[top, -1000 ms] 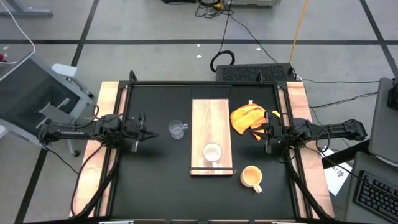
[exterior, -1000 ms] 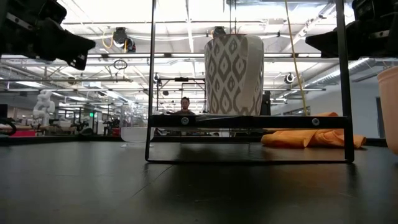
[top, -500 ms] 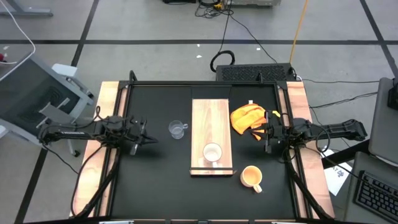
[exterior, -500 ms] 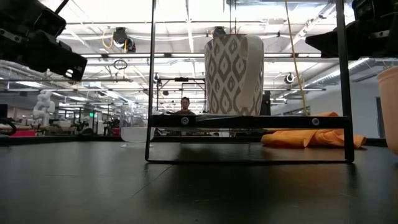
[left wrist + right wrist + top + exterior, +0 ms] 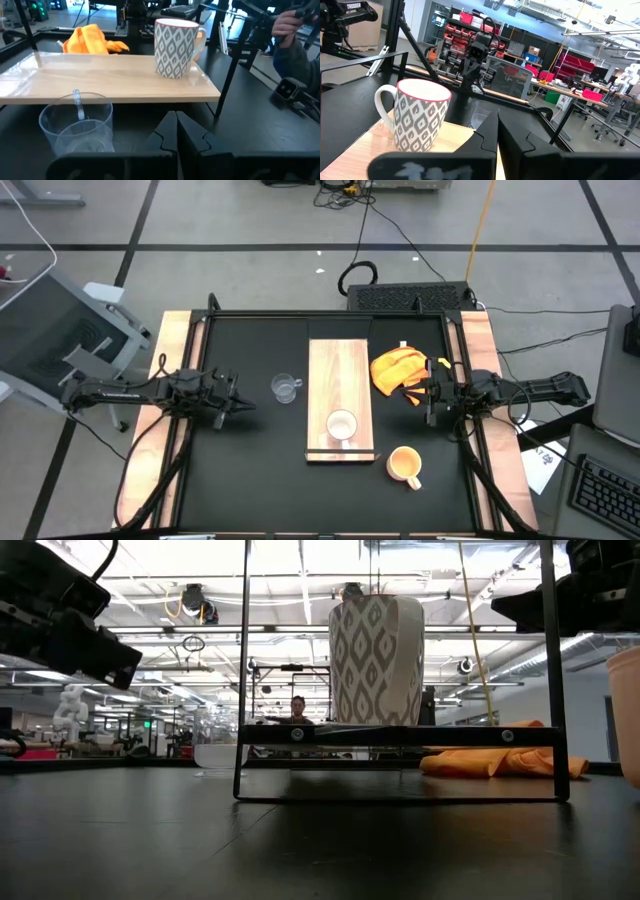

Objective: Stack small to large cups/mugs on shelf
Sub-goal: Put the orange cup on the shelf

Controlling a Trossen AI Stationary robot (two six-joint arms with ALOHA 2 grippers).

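Note:
The wooden shelf [image 5: 340, 380] stands raised on thin black legs [image 5: 242, 690] mid-table. A white patterned mug [image 5: 342, 425] stands upright on its near end, also in the left wrist view [image 5: 175, 47]. A clear glass cup [image 5: 286, 388] stands on the tabletop left of the shelf. An orange-yellow mug [image 5: 405, 465] stands on the table near the shelf's near right corner. My left gripper [image 5: 240, 402] is shut and empty, hovering left of the glass cup [image 5: 77, 125]. My right gripper [image 5: 418, 395] is shut and empty, right of the shelf.
An orange-yellow cloth [image 5: 398, 368] lies crumpled on the table between the shelf and my right gripper. A black frame [image 5: 210, 315] edges the table. A person's hand [image 5: 290, 27] shows beyond the table in the left wrist view.
My left gripper has gone down and a little toward the table's right and near edges, closer to the glass cup, staying shut. My right arm and all the cups have kept still.

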